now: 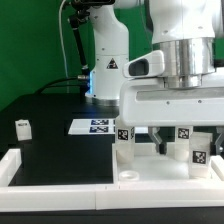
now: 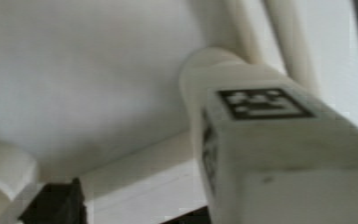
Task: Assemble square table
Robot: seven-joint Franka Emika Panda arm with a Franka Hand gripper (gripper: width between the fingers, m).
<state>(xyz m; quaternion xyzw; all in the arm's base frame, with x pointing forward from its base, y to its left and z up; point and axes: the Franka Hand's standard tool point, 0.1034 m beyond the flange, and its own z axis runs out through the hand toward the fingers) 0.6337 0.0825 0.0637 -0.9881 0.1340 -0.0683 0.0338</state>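
Note:
The square table's white slab [image 1: 160,170] lies low at the exterior view's right, with an open corner socket [image 1: 127,176]. Three tagged white legs [image 1: 123,138] [image 1: 185,135] [image 1: 197,155] stand up from it. A loose leg [image 1: 22,127] stands alone at the exterior view's left. My gripper [image 1: 160,138] hangs right over the slab among the legs, its fingers visible there. In the wrist view a tagged leg [image 2: 256,105] fills the frame, very close, over the slab [image 2: 87,80]. One dark finger [image 2: 51,203] shows beside it. The jaws are open.
The marker board [image 1: 95,126] lies flat mid-table. White L-shaped border rails [image 1: 60,188] run along the front and the left side. The arm's base [image 1: 105,60] stands at the back.

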